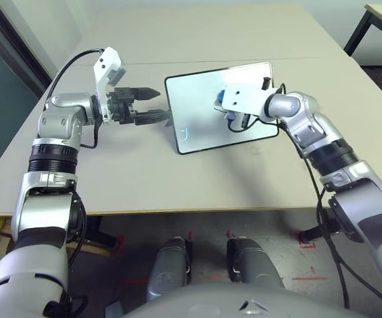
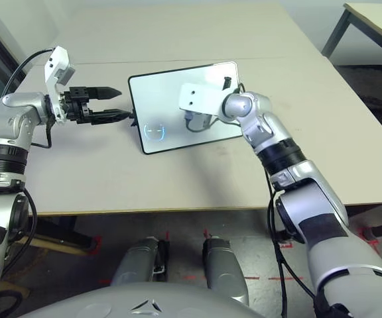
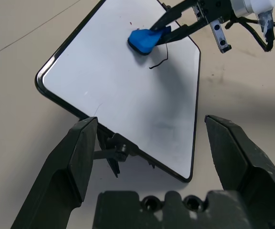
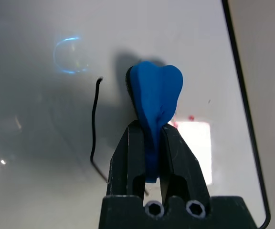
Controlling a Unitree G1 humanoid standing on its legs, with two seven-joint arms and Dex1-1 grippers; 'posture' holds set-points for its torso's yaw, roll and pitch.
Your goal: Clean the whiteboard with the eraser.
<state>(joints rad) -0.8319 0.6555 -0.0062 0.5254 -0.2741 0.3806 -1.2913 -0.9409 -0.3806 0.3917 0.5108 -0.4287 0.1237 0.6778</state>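
2 right fingers (image 4: 183, 164) pinch the eraser (image 4: 154, 95) over the whiteboard (image 4: 47, 157).

Relative to the whiteboard (image 1: 204, 126): in the left eye view, the silver right forearm (image 1: 310, 129) and its white bracket (image 1: 244, 99) cover the board's right part, hiding most of the blue eraser (image 1: 221, 97) and the right end effector's fingertips. From the left wrist, the board's upper corner is cut off by the picture's edge; from the right wrist, much of its outline is too. The stand (image 3: 121, 150) under the board is mostly hidden behind it. The eraser's middle is partly covered by the right end effector (image 4: 152, 129). Whether the black line (image 4: 94, 124) on the board runs on beneath that end effector cannot be told.
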